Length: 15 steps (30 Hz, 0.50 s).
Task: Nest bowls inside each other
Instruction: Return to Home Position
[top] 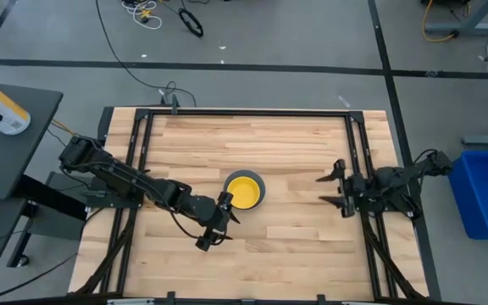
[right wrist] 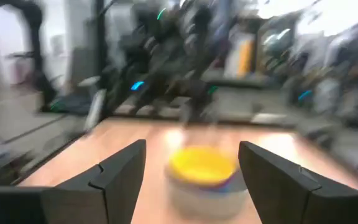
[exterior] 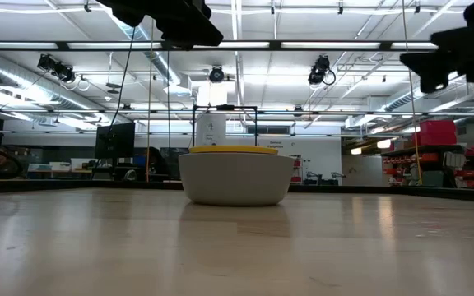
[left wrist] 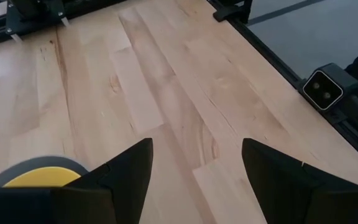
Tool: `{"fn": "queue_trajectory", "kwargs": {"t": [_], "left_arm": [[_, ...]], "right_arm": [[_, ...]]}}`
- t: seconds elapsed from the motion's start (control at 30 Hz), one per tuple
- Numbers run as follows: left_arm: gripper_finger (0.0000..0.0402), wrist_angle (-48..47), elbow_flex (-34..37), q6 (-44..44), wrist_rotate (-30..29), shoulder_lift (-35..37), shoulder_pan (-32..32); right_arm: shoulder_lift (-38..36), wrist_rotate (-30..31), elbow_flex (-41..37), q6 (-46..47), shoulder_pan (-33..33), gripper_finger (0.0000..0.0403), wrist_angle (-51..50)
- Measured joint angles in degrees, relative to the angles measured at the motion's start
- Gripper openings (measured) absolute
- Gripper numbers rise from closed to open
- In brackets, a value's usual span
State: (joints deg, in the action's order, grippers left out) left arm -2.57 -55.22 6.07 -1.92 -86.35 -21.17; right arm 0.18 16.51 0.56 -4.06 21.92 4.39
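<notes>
Nesting looks done to us: the stack of bowls stands near the middle of the table, with the yellow bowl on top and a grey bowl outermost. We cannot clearly make out the ones between them. Our left gripper hovers just beside the stack, its fingers spread wide with nothing between them. Our right gripper is moving well apart at the table's right side, also wide open and empty. We judge the only step left is taking the left arm to its rest pose. To do that well, we should lift before swinging away and keep the near finger off the rim. We should also leave the fingers apart and move smoothly so the stack is not nudged.
</notes>
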Motion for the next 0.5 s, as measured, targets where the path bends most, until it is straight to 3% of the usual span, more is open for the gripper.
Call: {"fn": "queue_trajectory", "kwargs": {"t": [0.2,0.43,0.5], "left_arm": [[0.0257,-0.39,0.00,-0.33,0.01,0.00,-0.02],[0.0257,-0.46,0.00,-0.95,0.01,0.00,-0.02],[0.0256,-0.44,0.00,-1.07,0.01,0.00,-0.02]], "right_arm": [[-0.01,-15.13,0.00,3.53,-2.48,0.0276,0.07],[0.01,-13.26,0.00,2.60,-12.61,0.0283,-1.91],[0.01,-15.83,0.00,2.76,-16.91,0.0285,-2.00]]}}
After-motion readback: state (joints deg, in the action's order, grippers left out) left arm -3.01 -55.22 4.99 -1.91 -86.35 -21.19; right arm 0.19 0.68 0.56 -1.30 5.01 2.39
